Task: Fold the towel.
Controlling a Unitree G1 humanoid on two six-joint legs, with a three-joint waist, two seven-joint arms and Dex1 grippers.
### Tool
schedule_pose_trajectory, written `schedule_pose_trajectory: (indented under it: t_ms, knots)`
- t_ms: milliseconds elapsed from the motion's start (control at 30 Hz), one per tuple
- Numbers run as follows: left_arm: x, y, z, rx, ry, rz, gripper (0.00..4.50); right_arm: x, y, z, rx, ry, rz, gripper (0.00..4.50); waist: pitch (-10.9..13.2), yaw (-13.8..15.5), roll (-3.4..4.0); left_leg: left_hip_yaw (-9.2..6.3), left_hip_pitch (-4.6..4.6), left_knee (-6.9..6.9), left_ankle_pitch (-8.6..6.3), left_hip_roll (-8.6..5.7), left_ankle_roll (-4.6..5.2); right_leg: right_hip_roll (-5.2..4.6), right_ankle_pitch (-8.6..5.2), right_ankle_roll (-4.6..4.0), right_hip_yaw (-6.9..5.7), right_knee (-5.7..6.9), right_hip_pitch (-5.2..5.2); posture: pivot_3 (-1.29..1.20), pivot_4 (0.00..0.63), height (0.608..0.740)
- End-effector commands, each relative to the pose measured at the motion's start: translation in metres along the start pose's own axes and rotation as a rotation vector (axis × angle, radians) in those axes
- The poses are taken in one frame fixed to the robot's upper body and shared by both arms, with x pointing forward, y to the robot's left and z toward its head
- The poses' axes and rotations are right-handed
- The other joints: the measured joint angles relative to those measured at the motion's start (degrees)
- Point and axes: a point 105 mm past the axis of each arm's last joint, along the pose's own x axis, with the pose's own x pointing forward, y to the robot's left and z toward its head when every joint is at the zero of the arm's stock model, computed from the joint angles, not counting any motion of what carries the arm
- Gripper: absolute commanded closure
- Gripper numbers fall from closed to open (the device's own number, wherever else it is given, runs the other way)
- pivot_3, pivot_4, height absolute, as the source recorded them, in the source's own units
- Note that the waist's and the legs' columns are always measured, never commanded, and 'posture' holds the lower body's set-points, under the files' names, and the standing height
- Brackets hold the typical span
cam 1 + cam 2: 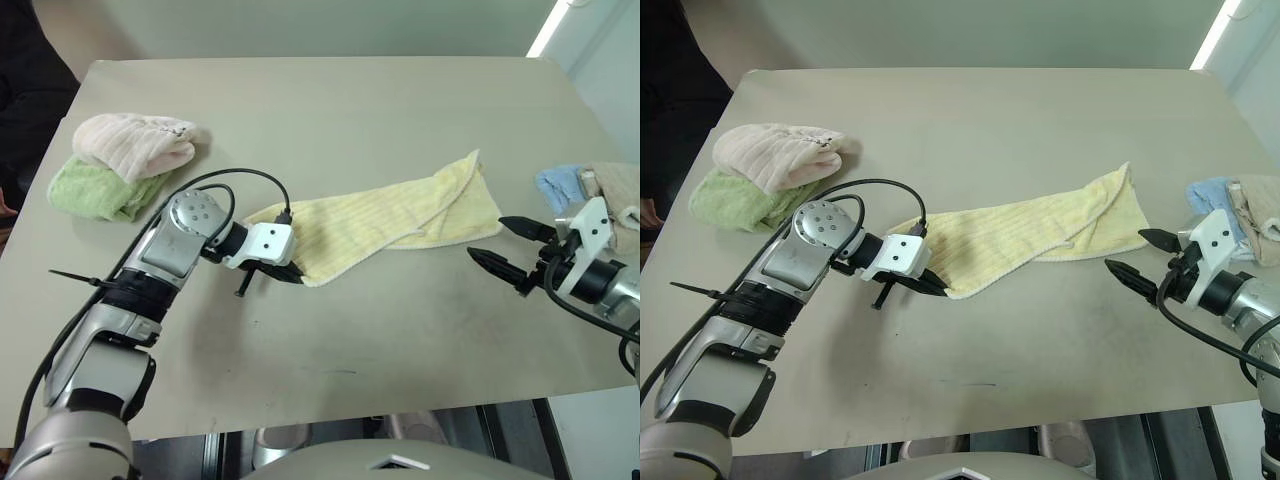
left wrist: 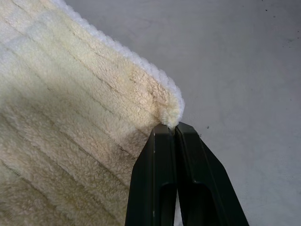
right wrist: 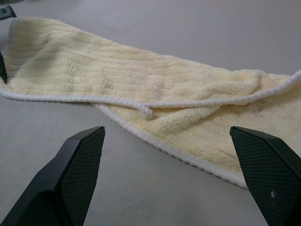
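Presently, on the beige desk (image 1: 330, 110):

- Pale yellow ribbed towel (image 1: 400, 215): lies near the desk's middle, stretched aslant from the near left to the far right, its white-edged long side partly doubled over on itself.
- Left end effector (image 1: 285, 272): at the towel's near-left end, black fingers (image 2: 164, 188) pressed together and pinching the towel's corner.
- Right end effector (image 1: 505, 243): fingers spread wide apart, empty, just beside the towel's far-right end and apart from it, pointing toward the cloth.
- Pink towel (image 1: 135, 145): bunched, far left of the desk, resting on a green towel (image 1: 95, 190).
- Light blue cloth (image 1: 558, 185): at the desk's right edge, next to a beige cloth (image 1: 620, 190).
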Motion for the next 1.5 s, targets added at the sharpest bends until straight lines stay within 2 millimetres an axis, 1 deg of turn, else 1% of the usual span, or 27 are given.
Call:
schedule_pose_trajectory:
  t_ms: [33,600,633,667,700,733,767,800,833,867,967,1067,1200,1300,1400,1500]
  knots:
    - [-0.002,-0.005,-0.001,0.003,0.007,-0.029,4.44,-0.004,-0.004,0.011,-0.033,-0.024,-0.019,0.0,0.0,0.0,0.0,0.0,0.0,0.0,0.0,0.0,0.0,0.0,-0.03,-0.06,0.0,0.0,0.0,0.0,0.15,0.74]
    - [-0.003,-0.006,-0.001,0.0,0.003,-0.028,4.44,-0.003,-0.004,0.011,-0.035,-0.024,-0.015,0.0,0.0,0.0,0.0,0.01,0.0,0.0,0.0,0.0,0.0,0.0,-0.06,-0.08,0.01,0.0,0.0,0.0,0.15,0.74]
    - [-0.034,-0.049,-0.016,-0.085,0.062,-0.088,4.44,0.005,-0.013,0.019,-0.087,-0.025,-0.004,0.0,0.0,-0.6,-0.08,0.01,0.0,0.0,0.0,0.0,0.0,0.0,-0.05,-0.08,0.01,0.0,0.0,0.0,0.15,0.74]
    - [-0.046,-0.071,-0.015,-0.145,0.057,-0.099,4.44,0.02,-0.02,0.028,-0.139,-0.032,0.028,0.0,0.1,-1.7,-0.19,0.05,0.0,-0.03,-0.01,0.02,-0.01,0.03,-0.06,-0.08,0.06,0.08,-0.1,0.0,0.15,0.74]
    - [-0.052,-0.08,-0.009,-0.175,0.033,-0.088,4.44,0.03,-0.023,0.033,-0.176,-0.033,0.056,0.0,0.0,-3.4,-0.39,0.27,-0.04,-0.02,-0.13,0.25,-0.22,0.15,0.14,-0.33,0.15,-0.03,-0.45,0.0,0.15,0.74]
    - [-0.053,-0.081,-0.004,-0.18,0.012,-0.062,4.44,0.036,-0.024,0.036,-0.199,-0.031,0.076,0.0,0.0,-4.0,-0.32,0.78,-0.24,-0.08,-0.11,0.55,-0.33,0.34,0.5,-0.05,0.24,-0.17,-0.42,0.0,0.15,0.74]
    - [-0.052,-0.075,-0.002,-0.18,-0.011,-0.021,4.44,0.038,-0.024,0.036,-0.204,-0.031,0.088,0.0,-0.1,-3.9,-0.14,0.98,-0.2,-0.12,-0.04,0.5,-0.49,0.53,0.33,0.19,-0.15,-0.26,-0.41,0.0,0.15,0.74]
    - [-0.051,-0.074,0.0,-0.181,-0.019,-0.009,4.44,0.039,-0.024,0.036,-0.206,-0.029,0.093,0.0,-0.2,-3.5,0.08,0.93,-0.18,-0.16,0.0,0.48,-0.53,0.55,0.05,0.63,-0.16,-0.32,-0.4,0.0,0.15,0.74]
    - [-0.051,-0.074,0.001,-0.185,-0.021,-0.004,4.44,0.039,-0.025,0.035,-0.209,-0.029,0.096,0.0,-0.2,-2.4,0.07,0.51,-0.04,-0.18,-0.03,0.37,-0.39,0.48,-0.01,0.44,0.04,-0.18,-0.46,0.0,0.15,0.74]
    - [-0.051,-0.073,0.002,-0.183,-0.024,0.001,4.44,0.038,-0.026,0.035,-0.211,-0.028,0.097,0.0,-0.2,-1.5,0.09,0.13,-0.05,-0.13,-0.11,0.51,-0.27,0.39,0.02,-0.31,0.1,0.05,-0.62,0.0,0.15,0.74]
    - [-0.05,-0.069,0.004,-0.18,-0.033,0.009,4.44,0.036,-0.026,0.035,-0.214,-0.027,0.096,0.0,-0.2,0.0,0.15,-0.05,-0.35,-0.17,-0.14,0.58,-0.32,0.37,-0.01,-0.43,-0.04,0.38,-1.04,0.0,0.15,0.74]
    - [-0.05,-0.069,0.005,-0.184,-0.034,-0.006,4.44,0.035,-0.028,0.035,-0.218,-0.026,0.086,0.0,-0.2,0.0,0.16,0.17,-0.58,-0.15,-0.22,0.73,-0.49,0.26,0.3,-0.62,-0.28,0.37,-1.32,0.0,0.15,0.74]
    - [-0.052,-0.076,0.002,-0.19,-0.007,-0.049,4.44,0.036,-0.032,0.034,-0.269,-0.01,0.058,0.0,-0.2,-0.3,0.16,0.31,-0.58,-0.13,-0.27,0.84,-0.55,0.26,0.43,-0.71,-0.34,0.24,-1.35,0.0,0.15,0.74]
    - [-0.057,-0.098,-0.011,-0.252,0.074,-0.136,4.44,0.039,-0.047,0.031,-0.404,0.038,-0.013,0.0,-0.2,-0.9,0.16,0.32,-0.56,-0.12,-0.27,0.91,-0.55,0.29,0.51,-0.79,-0.34,0.26,-1.38,0.0,0.15,0.74]
    - [-0.062,-0.11,-0.023,-0.277,0.134,-0.172,4.44,0.042,-0.054,0.031,-0.485,0.051,-0.04,0.0,-0.2,-1.1,0.22,0.31,-0.51,-0.13,-0.3,0.98,-0.58,0.31,0.58,-0.85,-0.33,0.29,-1.4,0.0,0.15,0.74]
    - [-0.067,-0.125,-0.035,-0.312,0.185,-0.208,4.44,0.051,-0.06,0.034,-0.637,0.06,-0.074,0.0,-0.2,-1.3,0.23,0.28,-0.5,-0.16,-0.34,1.08,-0.59,0.31,0.66,-0.93,-0.33,0.31,-1.43,0.0,0.15,0.74]
